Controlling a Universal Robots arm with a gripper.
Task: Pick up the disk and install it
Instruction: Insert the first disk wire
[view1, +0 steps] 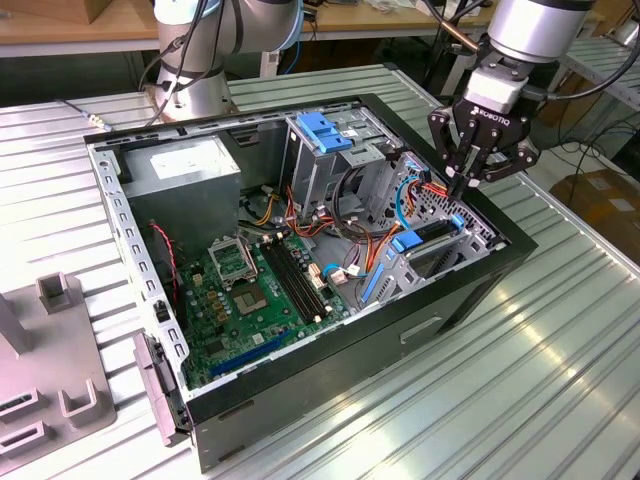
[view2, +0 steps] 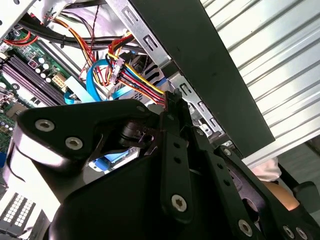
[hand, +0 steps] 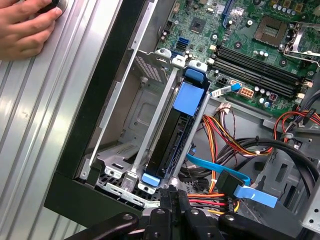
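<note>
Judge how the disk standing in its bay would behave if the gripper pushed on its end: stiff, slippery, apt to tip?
The disk looks like a rigid slab in a blue frame, so it would probably not flex. Metal rails hug both its long sides, so tipping seems unlikely; it would more likely slide along them. The gripper hovers near its end, and its narrow closed fingertips might slip off the smooth plastic.

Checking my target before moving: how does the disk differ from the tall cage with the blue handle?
The disk stands on edge, low in the bay by the pincer; the cage rises taller, deeper in the case. The disk is a thin slab between rails; the cage a boxy frame. The disk's blue runs along its edge; the cage's is a handle on top. Both carry blue plastic.
</note>
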